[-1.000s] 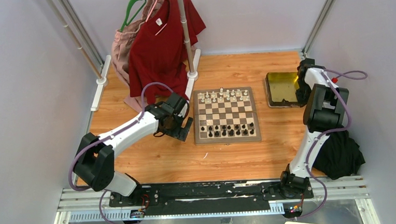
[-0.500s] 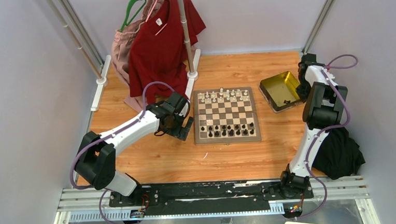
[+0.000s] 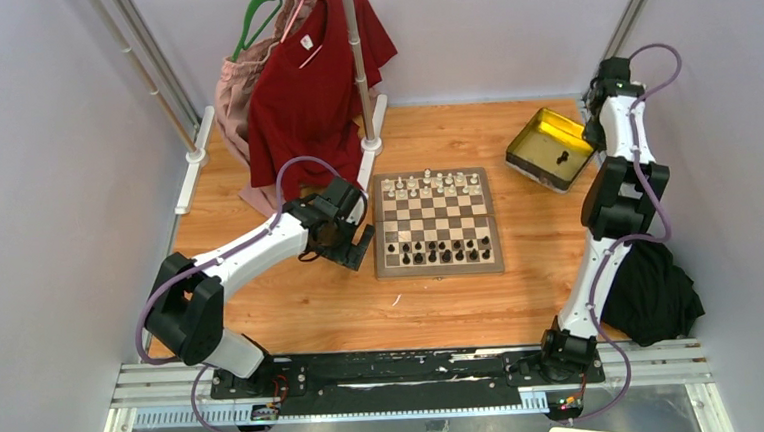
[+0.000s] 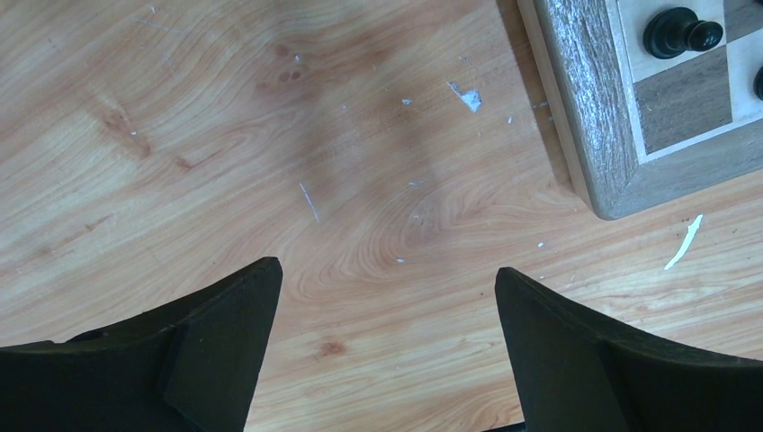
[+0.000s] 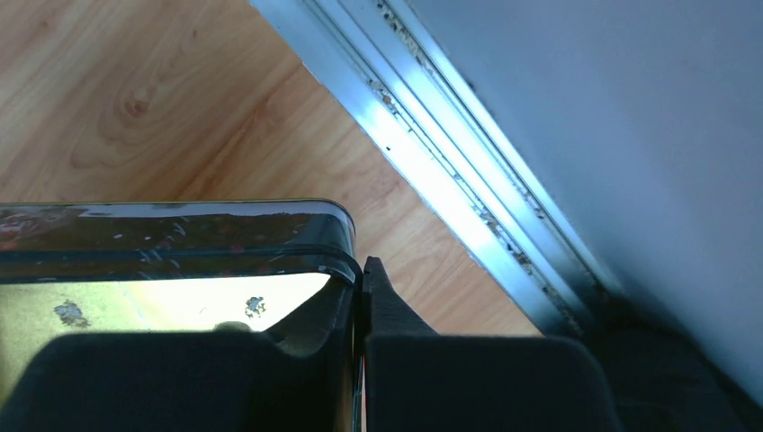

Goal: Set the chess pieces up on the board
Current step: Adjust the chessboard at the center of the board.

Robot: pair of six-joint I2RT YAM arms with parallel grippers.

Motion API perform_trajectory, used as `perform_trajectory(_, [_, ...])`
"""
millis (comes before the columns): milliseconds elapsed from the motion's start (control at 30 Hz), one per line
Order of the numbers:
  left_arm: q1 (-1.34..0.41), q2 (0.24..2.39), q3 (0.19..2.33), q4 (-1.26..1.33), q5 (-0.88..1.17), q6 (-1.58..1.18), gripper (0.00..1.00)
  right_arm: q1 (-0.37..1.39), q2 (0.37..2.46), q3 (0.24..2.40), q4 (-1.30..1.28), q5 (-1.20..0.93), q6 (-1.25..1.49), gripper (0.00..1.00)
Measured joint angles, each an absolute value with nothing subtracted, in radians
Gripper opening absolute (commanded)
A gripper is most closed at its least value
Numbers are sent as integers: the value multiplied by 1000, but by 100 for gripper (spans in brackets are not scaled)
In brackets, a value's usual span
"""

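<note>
The board (image 3: 440,270) sits mid-bench with the chess pieces (image 3: 438,253) lined up along its far and near rows. One black piece (image 3: 560,155) is not yet there: it lies loose inside the yellow tin (image 3: 538,136), well to the right of the board near the back corner.

The right fingers (image 5: 362,301) are together, pinched on the thin wall of the tin at one corner. That narrow, off-centre hold is the main risk. The smooth metal could twist or slip out of the pinch, and the tin would drop onto the bench (image 3: 314,310). Any tilt would probably send the loose piece sliding, and it could roll out and off the edge. If the tin is carried over the board and tipped there, the piece or the tin's rim could knock down standing pieces.

The left fingers (image 3: 355,248) are spread wide and hold nothing, low over bare wood just beside the board's near left corner. A careless sideways move could nudge the board and topple a row.
</note>
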State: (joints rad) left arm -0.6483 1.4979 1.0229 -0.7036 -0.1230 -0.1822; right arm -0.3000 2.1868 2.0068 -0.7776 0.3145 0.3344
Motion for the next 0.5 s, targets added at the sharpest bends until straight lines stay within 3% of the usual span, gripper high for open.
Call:
perform_trajectory(200, [-648, 1508, 1023, -678, -114, -175, 94, -302, 2255, 2259, -970, 332, 261, 0])
perform_trajectory(500, [-648, 1510, 1020, -652, -93, -175, 94, -302, 2255, 2161, -1056, 343, 223, 0])
